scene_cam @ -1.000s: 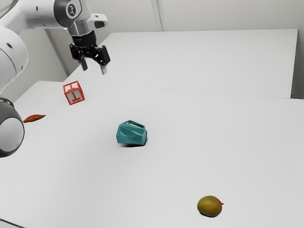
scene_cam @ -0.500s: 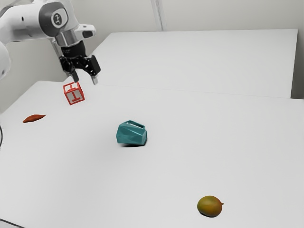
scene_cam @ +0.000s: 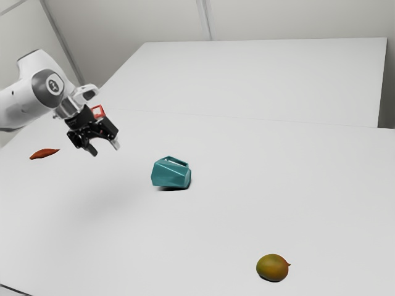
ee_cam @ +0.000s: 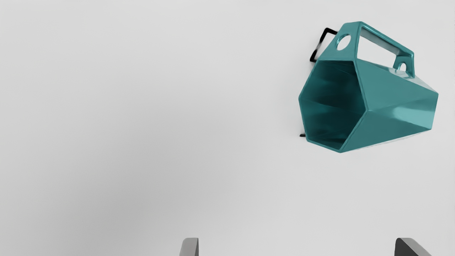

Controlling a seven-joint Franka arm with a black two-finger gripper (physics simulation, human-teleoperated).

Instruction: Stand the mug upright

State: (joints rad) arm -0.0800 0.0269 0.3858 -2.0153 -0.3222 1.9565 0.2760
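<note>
In the exterior view, holding the gripper up over the big white table, partly in front of the red block. Not touching the blue-green mug, on the table toward the exterior view's right from there. In the wrist view, holding both fingers wide apart. Looking into the open end of the mug, tipped on its side.

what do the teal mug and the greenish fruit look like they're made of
The mug looks like glossy hard plastic or glazed ceramic: its flat facets carry pale highlights. The fruit has smooth, slightly shiny skin blending green into brownish orange; it could be real or a plastic model.
</note>
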